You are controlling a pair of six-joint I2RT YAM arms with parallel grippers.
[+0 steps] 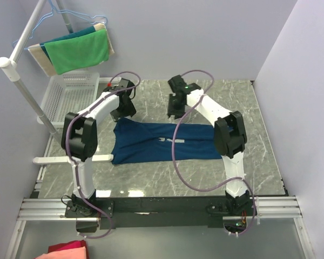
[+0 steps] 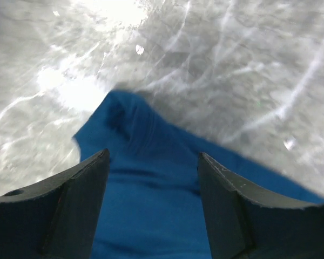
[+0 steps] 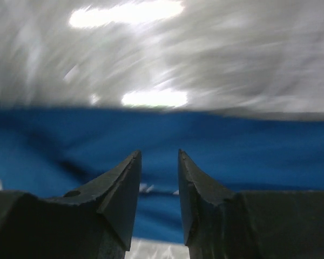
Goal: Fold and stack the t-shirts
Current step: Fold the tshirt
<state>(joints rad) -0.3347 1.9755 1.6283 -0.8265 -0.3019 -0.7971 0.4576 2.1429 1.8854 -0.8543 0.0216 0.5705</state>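
One navy blue t-shirt (image 1: 162, 141) lies folded into a long band across the middle of the marble table, with a small pale mark near its centre. My left gripper (image 1: 124, 109) hovers over the shirt's far left corner. In the left wrist view its fingers (image 2: 153, 156) stand wide apart above the blue cloth (image 2: 146, 205), gripping nothing. My right gripper (image 1: 175, 108) hangs just beyond the shirt's far edge. In the right wrist view it is open (image 3: 158, 154), the jaws a narrow gap apart with nothing between them, and the shirt (image 3: 259, 151) stretches across below.
A green cloth (image 1: 78, 49) hangs over hangers on a white rack at the back left, above a white plastic basket (image 1: 70, 94). A red and pink cloth (image 1: 67, 251) lies at the bottom left, below the table's front rail. Walls close in the right and back.
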